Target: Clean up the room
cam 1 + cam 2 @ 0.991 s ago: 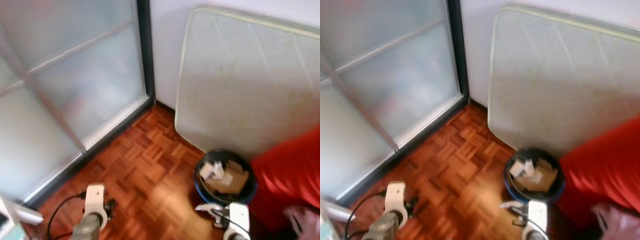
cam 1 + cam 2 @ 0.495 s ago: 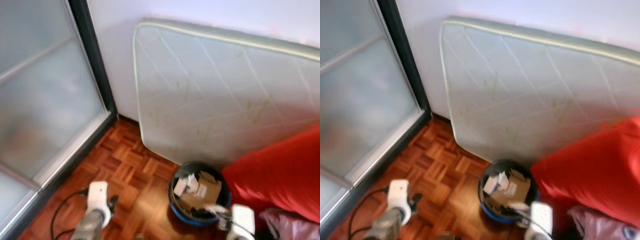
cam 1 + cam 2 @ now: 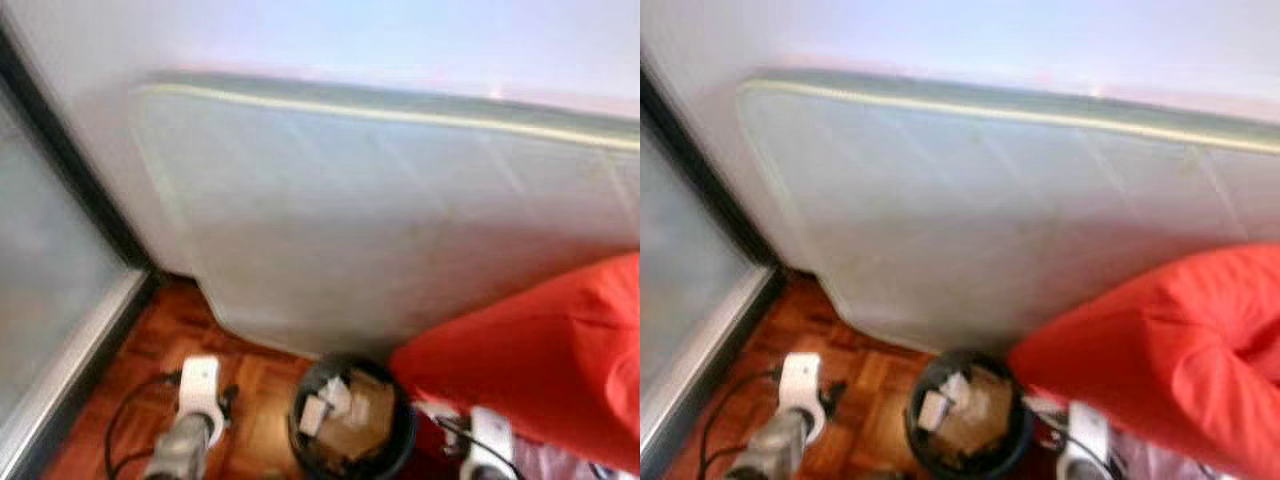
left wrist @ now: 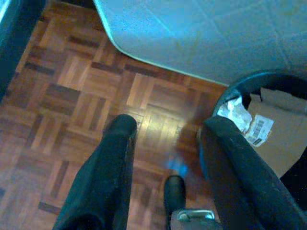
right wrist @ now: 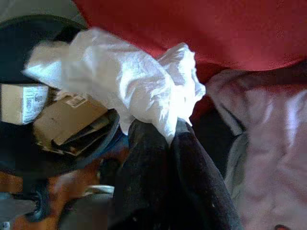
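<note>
A crumpled white tissue (image 5: 129, 86) fills the centre of the right wrist view, pinched between the clenched fingers of the right gripper (image 5: 168, 139), just beside the rim of the black waste bin (image 3: 300, 440) at lower centre. The left gripper (image 4: 165, 139) hangs spread wide above the parquet floor (image 4: 72, 96). The bin holds cardboard scraps (image 5: 67, 120) and a small white box (image 5: 21, 103).

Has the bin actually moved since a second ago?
No. The bin sits against the mattress foot beside the red cushion as before; the camera turned.
</note>
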Available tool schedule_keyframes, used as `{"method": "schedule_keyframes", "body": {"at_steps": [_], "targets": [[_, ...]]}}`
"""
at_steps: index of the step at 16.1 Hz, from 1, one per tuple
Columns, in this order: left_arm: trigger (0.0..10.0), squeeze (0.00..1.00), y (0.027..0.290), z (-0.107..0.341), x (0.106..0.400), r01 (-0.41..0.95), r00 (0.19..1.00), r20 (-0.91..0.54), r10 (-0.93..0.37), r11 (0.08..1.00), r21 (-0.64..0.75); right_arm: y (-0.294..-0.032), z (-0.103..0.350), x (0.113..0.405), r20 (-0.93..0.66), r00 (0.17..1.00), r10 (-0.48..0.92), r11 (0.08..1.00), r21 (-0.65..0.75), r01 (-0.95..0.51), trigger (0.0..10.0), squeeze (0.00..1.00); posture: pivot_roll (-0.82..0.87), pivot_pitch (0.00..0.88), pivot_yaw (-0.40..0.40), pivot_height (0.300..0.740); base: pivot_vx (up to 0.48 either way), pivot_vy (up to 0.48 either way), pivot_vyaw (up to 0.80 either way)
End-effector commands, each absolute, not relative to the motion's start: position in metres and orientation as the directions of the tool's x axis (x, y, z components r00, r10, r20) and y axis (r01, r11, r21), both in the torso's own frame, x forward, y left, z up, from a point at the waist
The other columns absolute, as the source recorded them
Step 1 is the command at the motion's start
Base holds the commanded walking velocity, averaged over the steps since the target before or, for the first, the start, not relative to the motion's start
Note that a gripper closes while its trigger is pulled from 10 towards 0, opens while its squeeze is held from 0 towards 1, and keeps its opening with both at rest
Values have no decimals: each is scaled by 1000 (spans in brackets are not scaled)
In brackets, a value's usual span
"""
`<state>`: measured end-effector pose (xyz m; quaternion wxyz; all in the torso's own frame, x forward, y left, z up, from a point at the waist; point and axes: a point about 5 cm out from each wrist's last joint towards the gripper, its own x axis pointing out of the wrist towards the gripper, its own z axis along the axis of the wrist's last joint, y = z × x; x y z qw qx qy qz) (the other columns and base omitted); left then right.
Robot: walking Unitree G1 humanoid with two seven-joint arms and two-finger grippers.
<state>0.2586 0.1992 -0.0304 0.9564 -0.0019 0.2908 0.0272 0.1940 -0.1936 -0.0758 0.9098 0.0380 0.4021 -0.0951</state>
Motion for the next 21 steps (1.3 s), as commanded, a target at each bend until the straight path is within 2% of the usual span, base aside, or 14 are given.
{"method": "schedule_keyframes", "body": {"at_steps": [1, 5, 10, 13, 18, 21], "targets": [[10000, 0, 205, -41, 244, -60, 793, -606, 65, 998, 28, -192, -80, 186, -753, 642, -143, 975, 2, 220, 10000, 0, 148, 143, 36, 740, 0, 0, 0], [10000, 0, 204, -41, 244, -57, 794, -605, 64, 998, 32, -193, -72, 200, -710, 693, -123, 976, 40, 214, 10000, 0, 148, 146, 35, 740, 0, 0, 0], [10000, 0, 200, -36, 251, -22, 814, -579, 44, 999, 46, -167, -57, 225, -624, 775, 105, 990, 140, -21, 10000, 0, 148, 157, 30, 740, 0, 0, 0], [10000, 0, 198, -33, 255, -12, 825, -564, 39, 999, 52, -154, -53, 230, -597, 770, 224, 973, 187, -138, 10000, 0, 145, 163, 29, 740, 0, 0, 0], [10000, 0, 197, -32, 255, -10, 833, -553, 37, 999, 51, -149, -46, 240, -561, 796, 225, 972, 182, -147, 10000, 0, 153, 173, 25, 740, 0, 0, 0], [10000, 0, 197, -32, 255, -10, 835, -549, 36, 999, 51, -155, -44, 244, -556, 815, 163, 983, 163, -85, 10000, 0, 157, 178, 24, 740, 0, 0, 0]]}}
